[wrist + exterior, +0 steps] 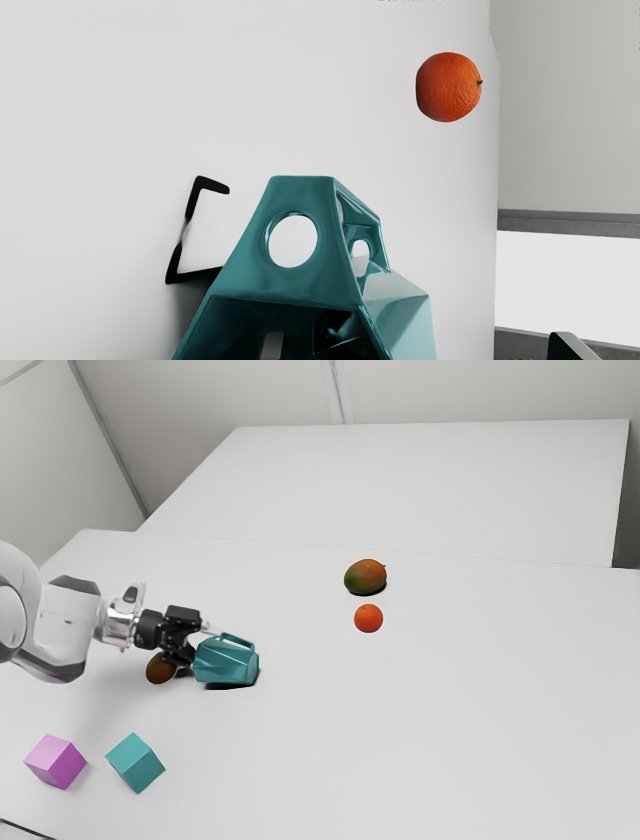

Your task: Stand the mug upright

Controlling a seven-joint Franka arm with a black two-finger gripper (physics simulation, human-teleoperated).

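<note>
The teal mug [226, 662] lies on its side on the table in the exterior view, its mouth facing the gripper [203, 641] and its handle on the upper side. In the wrist view the angular mug [300, 285] has its dark mouth toward the hand. The gripper [421, 346] is open: one fingertip [272, 345] shows within the mug's mouth, while the other fingertip [569, 347] stands outside, well apart from the mug's wall. How deep the inner finger reaches is hard to tell.
An orange [368, 618] and a mango [366, 576] sit beyond the mug. Another mango [160, 667] lies beneath the hand. Purple [56, 761] and teal [135, 762] cubes stand near the exterior view's lower left. The orange [448, 87] also appears in the wrist view.
</note>
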